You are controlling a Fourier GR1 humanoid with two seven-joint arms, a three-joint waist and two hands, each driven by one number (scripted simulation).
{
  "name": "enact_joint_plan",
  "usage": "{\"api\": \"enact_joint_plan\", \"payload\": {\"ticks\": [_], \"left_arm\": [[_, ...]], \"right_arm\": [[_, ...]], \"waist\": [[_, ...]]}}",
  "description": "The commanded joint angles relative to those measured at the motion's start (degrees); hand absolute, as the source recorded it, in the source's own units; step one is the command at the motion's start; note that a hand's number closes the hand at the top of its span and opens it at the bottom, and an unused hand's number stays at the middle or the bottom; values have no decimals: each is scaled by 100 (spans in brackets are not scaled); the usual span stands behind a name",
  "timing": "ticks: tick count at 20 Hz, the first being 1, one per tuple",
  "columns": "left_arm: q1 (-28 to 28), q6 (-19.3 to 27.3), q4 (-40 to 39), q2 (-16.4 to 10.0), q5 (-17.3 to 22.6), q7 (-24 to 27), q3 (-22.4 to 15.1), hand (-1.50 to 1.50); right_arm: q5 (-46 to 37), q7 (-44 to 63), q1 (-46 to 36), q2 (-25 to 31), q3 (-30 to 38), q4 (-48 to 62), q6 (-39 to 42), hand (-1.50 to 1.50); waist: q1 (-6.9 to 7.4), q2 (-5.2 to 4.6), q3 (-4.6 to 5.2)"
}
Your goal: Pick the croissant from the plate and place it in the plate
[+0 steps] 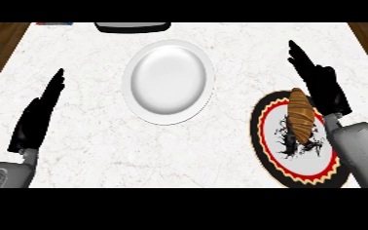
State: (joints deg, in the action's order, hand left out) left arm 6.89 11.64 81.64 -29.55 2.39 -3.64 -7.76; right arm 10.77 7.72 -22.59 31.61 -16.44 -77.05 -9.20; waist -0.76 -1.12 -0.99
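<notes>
A brown croissant lies on a patterned plate with a black, red and yellow rim at the counter's right. A plain white plate sits in the middle of the counter with nothing on it. My right hand hovers over the far right part of the patterned plate, just beside and beyond the croissant, fingers straight and open. My left hand rests open at the left, fingers up, well away from both plates.
A dark tray-like object sits at the counter's far edge, with a small blue and red item to its left. Wooden floor shows beyond the counter's left and right corners.
</notes>
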Motion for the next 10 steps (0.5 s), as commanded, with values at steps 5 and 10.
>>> {"api": "enact_joint_plan", "payload": {"ticks": [5,10], "left_arm": [[-16,-339,-148,635,623,548,119,0],[-377,-444,-27,858,832,721,59,0]], "right_arm": [[951,-184,-400,-1234,1165,205,-994,150],[-461,-837,75,-1256,1374,354,-3232,-150]], "waist": [[115,86,102],[46,129,97]]}}
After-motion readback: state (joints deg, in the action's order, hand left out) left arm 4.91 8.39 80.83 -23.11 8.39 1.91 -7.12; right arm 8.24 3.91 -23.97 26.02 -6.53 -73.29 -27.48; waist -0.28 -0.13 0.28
